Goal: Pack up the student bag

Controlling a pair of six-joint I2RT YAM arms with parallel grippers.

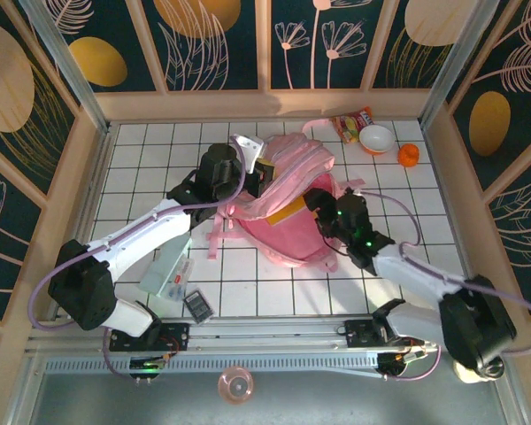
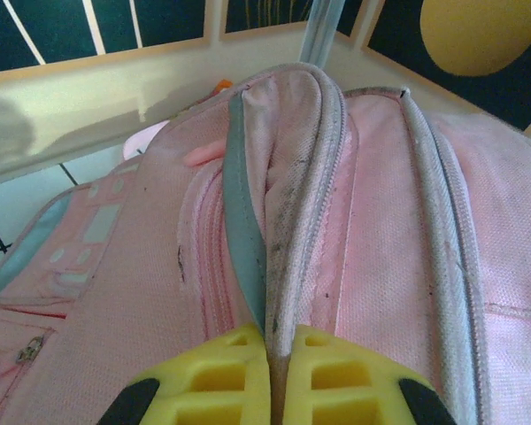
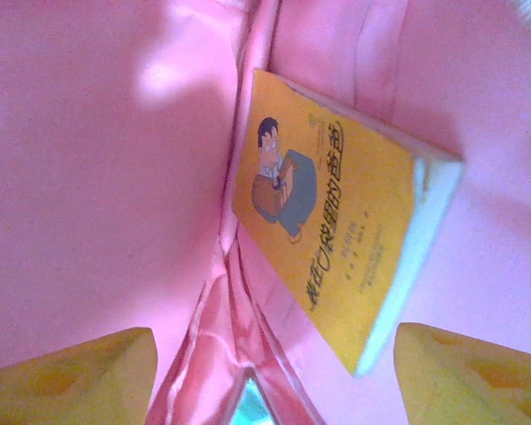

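Pink fabric marks the student bag (image 1: 283, 239), lying mid-way across the tiled desk (image 1: 142, 150) with its mouth held open. Left of the bag lie a clear pouch (image 1: 164, 270) and a small dark device (image 1: 197, 307), neither packed yet. At the bag's left rim the left claw (image 2: 270, 372) is clamped on the zip-edged lip. Inside the bag's mouth a yellow book (image 3: 336, 221) leans against the lining, and the right claw (image 3: 270, 381) stands with jaws wide either side of it, touching nothing visible. Behind and right of the bag sit a snack packet (image 1: 352, 122), a white bowl (image 1: 376, 138) and an orange fruit (image 1: 409, 156). The step looks like seating the book; done well, the left claw holds the lip taut while the right one backs straight out without snagging the lining. How deep the book sits is hidden, and the device is too small to name
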